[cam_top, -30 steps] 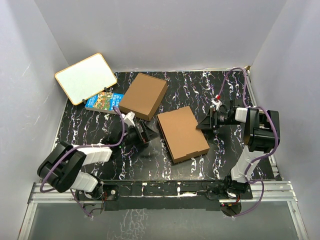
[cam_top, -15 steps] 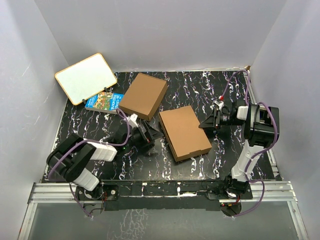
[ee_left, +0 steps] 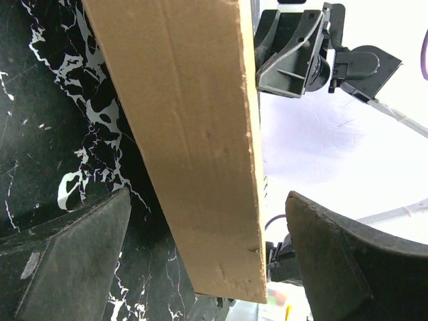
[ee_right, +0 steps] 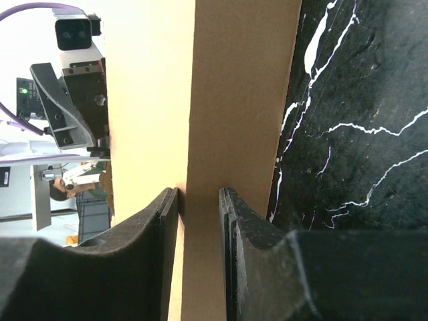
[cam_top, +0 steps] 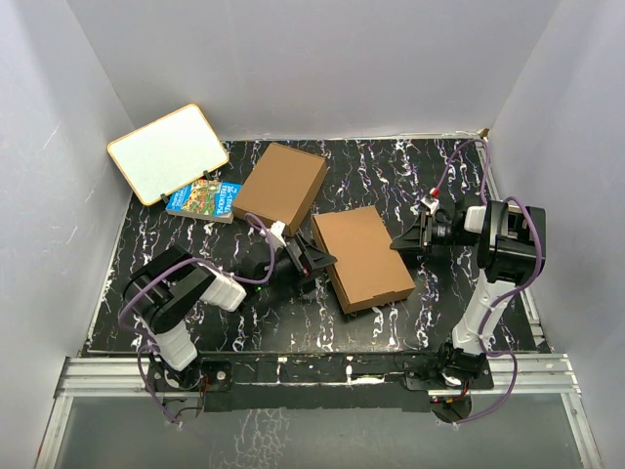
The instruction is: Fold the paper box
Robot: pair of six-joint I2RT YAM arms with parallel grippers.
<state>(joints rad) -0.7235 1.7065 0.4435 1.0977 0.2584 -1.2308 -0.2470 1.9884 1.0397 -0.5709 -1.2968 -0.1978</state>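
- Spanning the booth floor, the table (cam_top: 430, 176) is black with white veining, and the box (cam_top: 359, 256) lies flat near its middle, between the two arms
- The box's long axis runs from the far side toward the near edge, with the near end swung a little to the right, so each long side faces one arm
- It looks shut and shallow: plain brown card, lid down, no flap or tab standing, and a straight side wall with a slightly ragged cut edge in the left wrist view; by that look the folding is judged close to done, and pressing the lid home is probably what remains
- A second box (cam_top: 283, 186), also plain brown, sits well apart at the far left, one corner at a book (cam_top: 203, 198); only the left arm is near it
- The left gripper (cam_top: 317, 262) is at the box's left long side, about midway along, so the box lies to its right
- Its fingers (ee_left: 73, 254) are spread wide, with the side wall between them and touching neither in that view
- The right gripper (cam_top: 398, 244) meets the right long side about midway along, so both arms are about equally near, on opposite sides of the box
- Its fingers (ee_right: 234, 227) are drawn close, straddling the box's top edge with a strip of card between them; whether they pinch it cannot be told
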